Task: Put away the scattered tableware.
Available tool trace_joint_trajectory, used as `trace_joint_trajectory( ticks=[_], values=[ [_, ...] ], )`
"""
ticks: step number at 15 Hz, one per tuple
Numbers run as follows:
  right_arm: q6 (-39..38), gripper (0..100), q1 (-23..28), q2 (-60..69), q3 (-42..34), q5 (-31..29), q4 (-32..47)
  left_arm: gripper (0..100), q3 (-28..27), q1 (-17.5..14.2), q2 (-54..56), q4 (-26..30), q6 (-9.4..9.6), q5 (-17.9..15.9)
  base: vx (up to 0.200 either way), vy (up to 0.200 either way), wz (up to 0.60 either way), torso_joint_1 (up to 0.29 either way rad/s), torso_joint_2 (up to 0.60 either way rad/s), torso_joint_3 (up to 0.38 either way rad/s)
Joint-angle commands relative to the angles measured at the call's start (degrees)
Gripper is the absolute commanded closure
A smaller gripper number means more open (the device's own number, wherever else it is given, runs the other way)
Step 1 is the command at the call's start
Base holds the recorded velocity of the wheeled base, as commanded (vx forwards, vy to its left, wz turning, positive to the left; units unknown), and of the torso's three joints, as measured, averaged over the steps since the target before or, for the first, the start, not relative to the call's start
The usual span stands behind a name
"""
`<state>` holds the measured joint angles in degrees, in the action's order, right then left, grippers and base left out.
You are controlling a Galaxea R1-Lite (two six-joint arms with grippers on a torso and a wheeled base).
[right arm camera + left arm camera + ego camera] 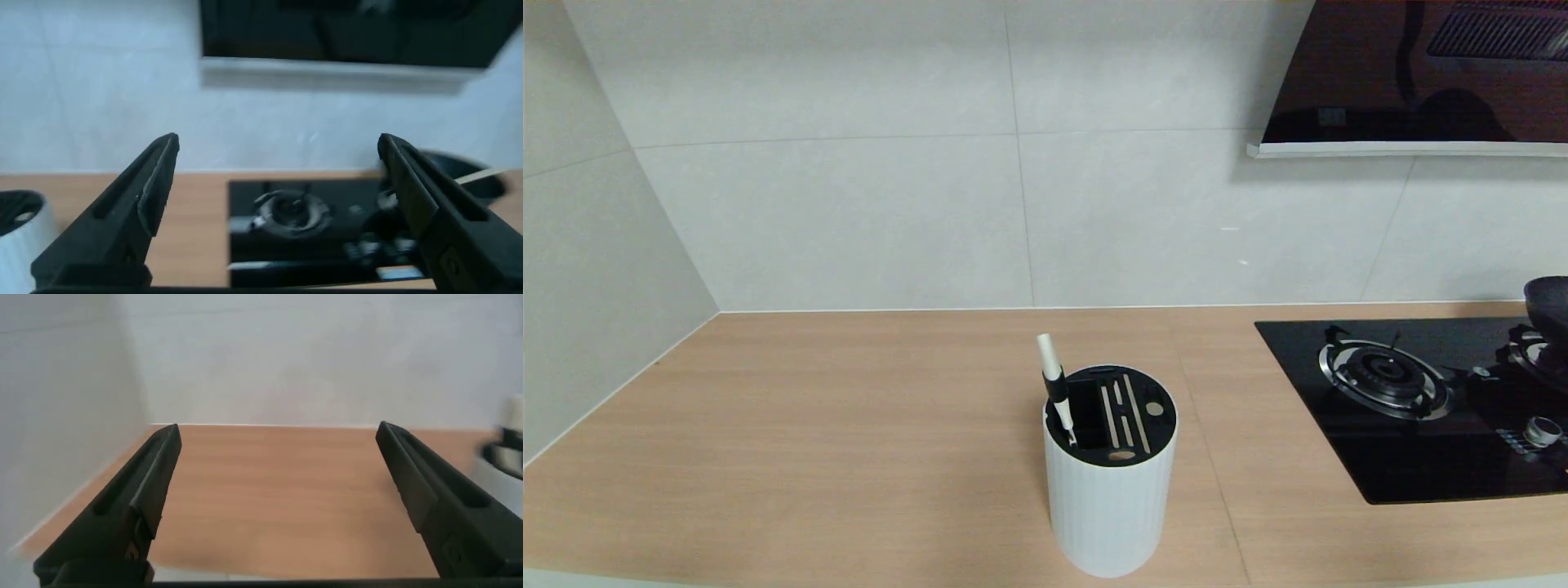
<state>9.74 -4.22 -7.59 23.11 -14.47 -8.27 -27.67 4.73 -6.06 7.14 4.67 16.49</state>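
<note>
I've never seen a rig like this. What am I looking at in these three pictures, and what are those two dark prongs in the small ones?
This is a two-armed robot working in a kitchen. The large picture comes from a camera on its head, looking down at a wooden counter. On it stands a white ribbed holder with a black slotted top, and one utensil with a white handle is stuck in it. To the right is a black gas stove, with a dark pot at the picture's edge and a hood on the wall above.

The two small pictures come from cameras on the robot's wrists. The dark prongs are each arm's fingers. The left fingers point along the counter, and the right fingers face the stove. Both pairs are spread open and hold nothing.
</note>
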Motion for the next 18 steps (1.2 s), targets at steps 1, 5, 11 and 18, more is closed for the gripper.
trace_joint_trajectory(
  ticks=[1, 5, 11, 18],
  values=[
    [-0.51, 0, 4.13, 7.42, -2.46, 1.46, 1.67, 0, 2.27, -3.76, 4.48, 0.24, 0.43, -1.29, 0.000, 0.000, 0.00, 0.000, 0.00, 0.000],
    [-8.16, 0, 4.13, 7.59, -16.96, 9.37, 1.76, 0, 16.16, -4.47, 6.06, -4.51, -2.12, -3.93, 0.000, 0.000, 0.00, 0.000, 0.00, 0.000],
    [-9.13, 0, 4.22, 7.51, -22.94, 12.80, 8.70, 0, 27.67, -4.47, 6.06, -8.55, -3.70, -13.42, 0.000, 0.000, 0.00, 0.000, 0.00, 0.000],
    [-9.30, 0, 4.13, 7.59, -23.03, 13.15, 8.18, 0, 27.58, -4.47, 6.06, -7.14, -4.76, -16.58, 0.000, 0.000, 0.00, 0.000, 0.00, 0.000]
  ],
)
